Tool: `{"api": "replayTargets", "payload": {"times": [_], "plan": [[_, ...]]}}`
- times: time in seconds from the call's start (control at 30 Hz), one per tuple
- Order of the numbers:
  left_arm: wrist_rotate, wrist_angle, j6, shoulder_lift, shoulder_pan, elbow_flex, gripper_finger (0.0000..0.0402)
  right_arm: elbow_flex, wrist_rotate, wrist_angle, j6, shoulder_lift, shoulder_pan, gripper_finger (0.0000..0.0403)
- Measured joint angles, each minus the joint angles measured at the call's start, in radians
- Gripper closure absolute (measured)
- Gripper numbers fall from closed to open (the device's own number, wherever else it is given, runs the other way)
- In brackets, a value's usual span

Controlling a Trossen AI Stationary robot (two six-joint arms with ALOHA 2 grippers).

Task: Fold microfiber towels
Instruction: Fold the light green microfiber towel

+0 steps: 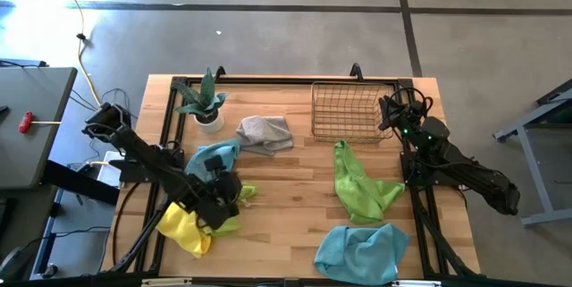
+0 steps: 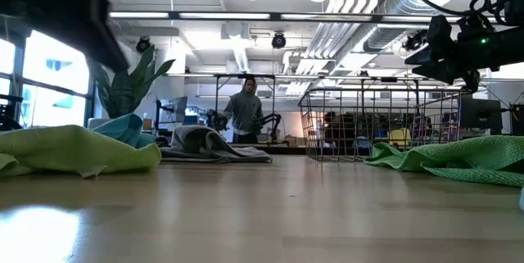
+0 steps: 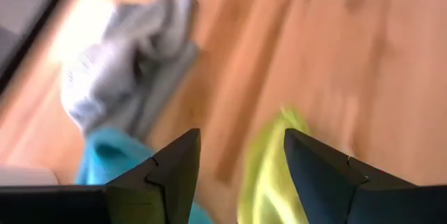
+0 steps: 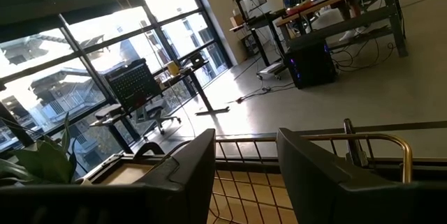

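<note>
My left gripper (image 1: pixel 231 196) (image 3: pixel 241 161) hangs open above a heap of microfiber towels at the table's left, touching none of them. The heap holds a light blue towel (image 1: pixel 213 156) (image 3: pixel 112 165), a lime green one (image 1: pixel 231 223) (image 3: pixel 269 175) and a yellow one (image 1: pixel 183 229). A crumpled grey towel (image 1: pixel 265 132) (image 3: pixel 126 63) lies beyond them. A second lime green towel (image 1: pixel 362 187) (image 2: pixel 458 158) lies right of centre. A second light blue one (image 1: pixel 362 251) lies at the near edge. My right gripper (image 1: pixel 390 113) (image 4: pixel 244 161) waits open, level, beside the wire basket.
A wire basket (image 1: pixel 350 111) (image 2: pixel 368 124) stands at the far right of the table. A potted plant (image 1: pixel 204 104) stands at the far left. Bare wood shows in the middle (image 1: pixel 286 198). In the room beyond the table stands a person (image 2: pixel 246 111).
</note>
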Motion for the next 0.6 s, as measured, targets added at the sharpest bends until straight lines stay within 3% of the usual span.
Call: {"api": "replayTargets", "payload": {"times": [0.33,0.6], "plan": [[0.004,0.086,0.115,0.000,0.182,0.000,0.0204,0.000,0.000,0.000,0.000,0.000,0.000,0.0256],[-0.092,0.190,0.201,0.025,0.379,0.001,0.0204,0.000,0.002,0.000,0.000,0.000,0.000,0.0256]]}}
